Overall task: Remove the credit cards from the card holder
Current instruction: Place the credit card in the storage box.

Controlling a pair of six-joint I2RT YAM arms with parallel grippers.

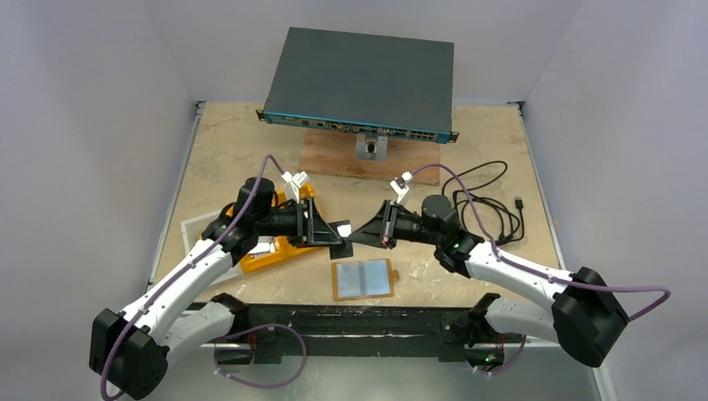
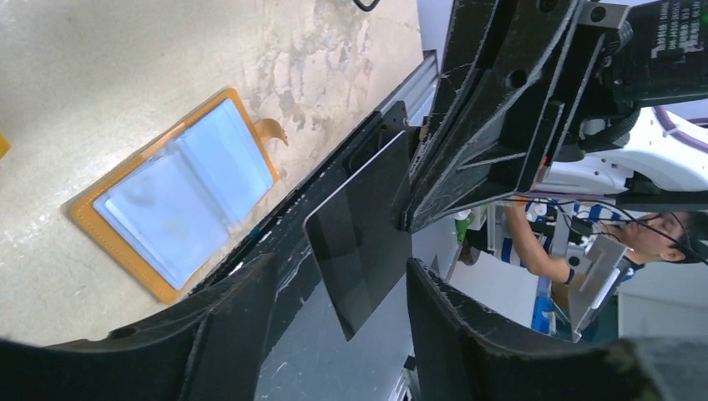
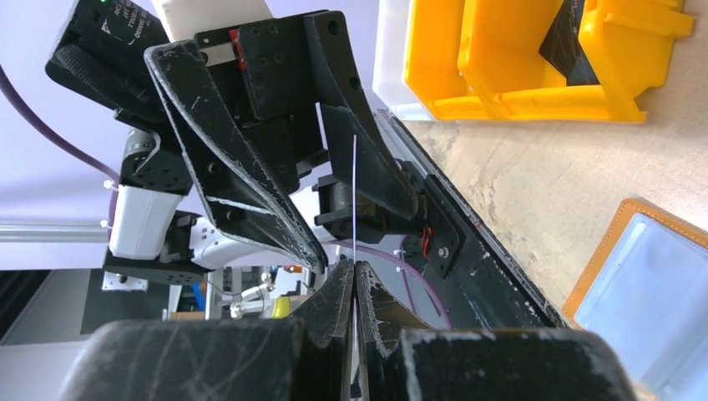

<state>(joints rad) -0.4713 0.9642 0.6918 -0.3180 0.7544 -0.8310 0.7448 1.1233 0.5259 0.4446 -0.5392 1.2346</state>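
a thin flat dark glossy rectangular card [image 2: 363, 242] is clamped by one edge between the closed fingers of the right gripper [image 3: 354, 276], at mid frame in the top view. the left gripper [image 1: 326, 230] is held with fingers apart on either side of it. the flat tan-orange leather-like card holder [image 1: 363, 279] is laid open on the table [image 1: 234, 142], lower centre, apart from both.
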